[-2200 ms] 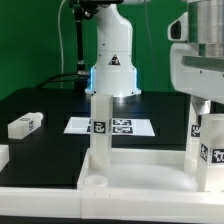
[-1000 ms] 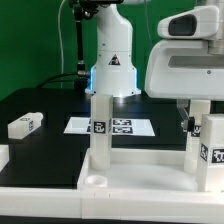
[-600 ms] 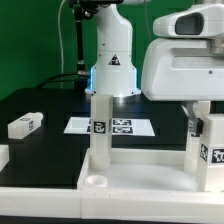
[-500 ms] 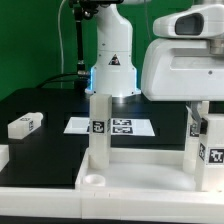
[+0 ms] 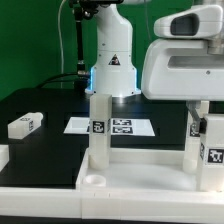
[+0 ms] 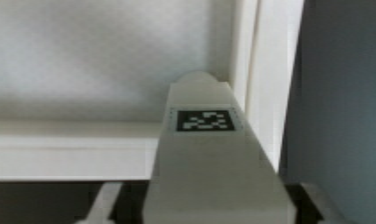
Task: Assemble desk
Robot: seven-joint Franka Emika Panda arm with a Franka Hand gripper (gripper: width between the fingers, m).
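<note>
The white desk tabletop (image 5: 130, 170) lies in the foreground with its raised rim and a round corner socket (image 5: 94, 181). One tagged white leg (image 5: 100, 125) stands upright in it toward the exterior view's left. A second tagged leg (image 5: 211, 150) stands at the right corner. My gripper (image 5: 200, 112) sits over that leg's top. In the wrist view the gripper (image 6: 211, 205) has its dark fingers (image 6: 309, 203) on both sides of this leg (image 6: 210, 150), shut on it, with the tabletop (image 6: 87, 80) beneath.
A loose tagged leg (image 5: 25, 124) lies on the black table at the exterior view's left, and another white part (image 5: 3, 155) lies at the left edge. The marker board (image 5: 110, 126) lies behind the tabletop. The white robot base (image 5: 112, 55) stands at the back.
My hand has moved toward the exterior view's left over the right leg. A tag still shows on that leg's front face. Almost nothing has moved in the last half second.
</note>
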